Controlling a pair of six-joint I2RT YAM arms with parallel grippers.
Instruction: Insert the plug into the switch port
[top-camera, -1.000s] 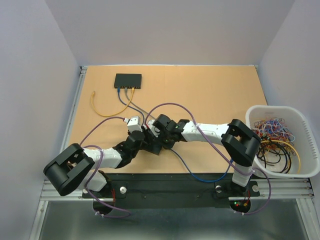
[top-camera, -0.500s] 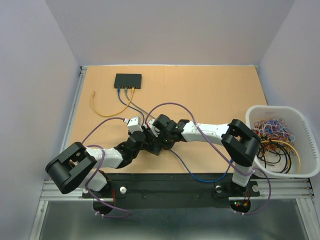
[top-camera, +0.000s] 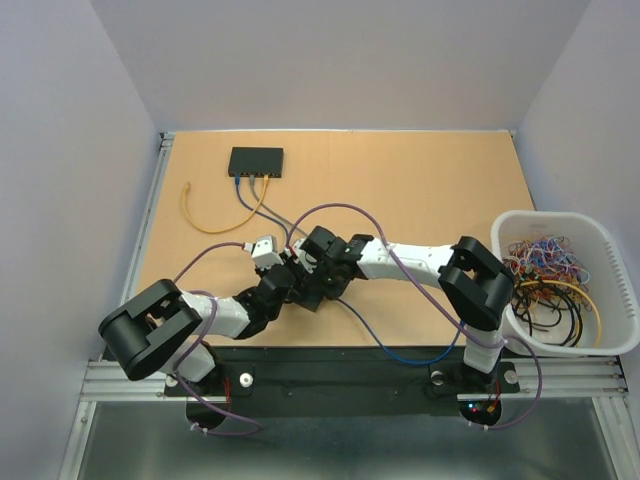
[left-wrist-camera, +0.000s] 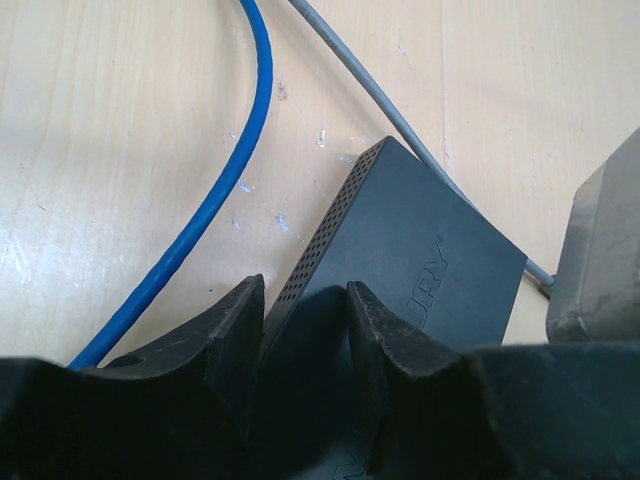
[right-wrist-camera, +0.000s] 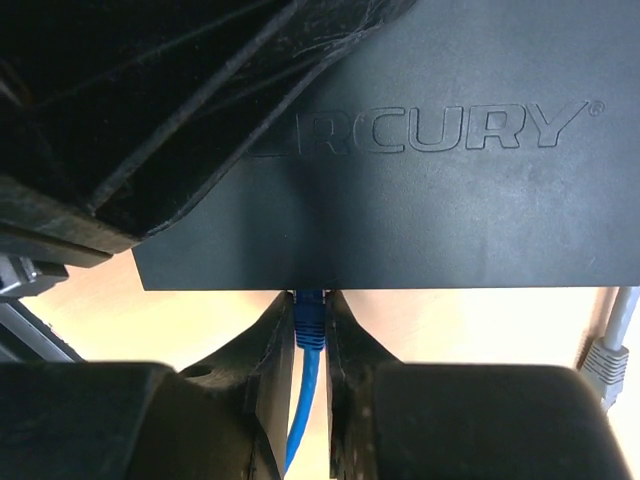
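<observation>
Plug of blue plastic (right-wrist-camera: 309, 325) poised at black plastic switch box (right-wrist-camera: 430, 200)
My right gripper (right-wrist-camera: 308, 345) pinches it, long axis aimed straight ahead, tip at the box's near edge. My left gripper (left-wrist-camera: 300, 330) clamps the box's corner on the pale wooden tabletop (left-wrist-camera: 120, 120). A grey cable connector (right-wrist-camera: 600, 355) lies off to one side.

Blue plug (right-wrist-camera: 310, 326), black switch (right-wrist-camera: 440, 210), tan table (top-camera: 420, 190).

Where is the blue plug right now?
In the right wrist view, the blue plug sits bottom centre, pinched between the fingers of the right gripper, its tip right at the black switch edge.
</observation>
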